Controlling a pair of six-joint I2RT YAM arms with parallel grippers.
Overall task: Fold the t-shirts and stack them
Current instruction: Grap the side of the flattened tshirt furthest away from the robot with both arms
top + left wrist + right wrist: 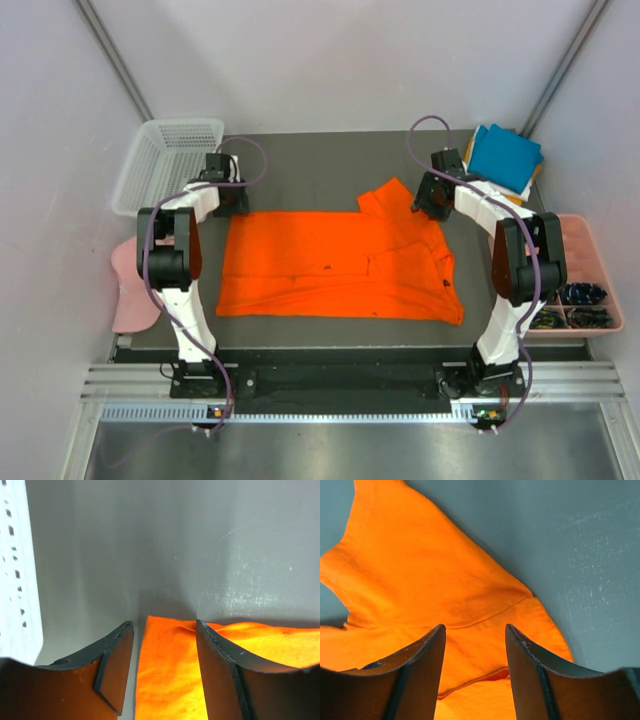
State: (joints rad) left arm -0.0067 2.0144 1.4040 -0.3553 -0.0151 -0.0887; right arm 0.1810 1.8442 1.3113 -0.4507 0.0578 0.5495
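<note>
Orange t-shirt [330,265] spread between basket [150,150] and pink tray [590,255]; left end effector [165,625], right end effector [475,627] both apart.

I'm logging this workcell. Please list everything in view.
Shirt: one, orange, spread at table centre.
Stack: one, blue on top, white and yellow edges beneath, far right corner.
Basket: one, white, far left corner.
Cap: one, pink, left edge.
Tray: one, pink, right edge, small dark items inside.
Table: one, dark grey.
Arms: two, white and black, near edge.
Left gripper: black, open, at shirt's far left corner.
Right gripper: black, open, over shirt's far right sleeve.
</note>
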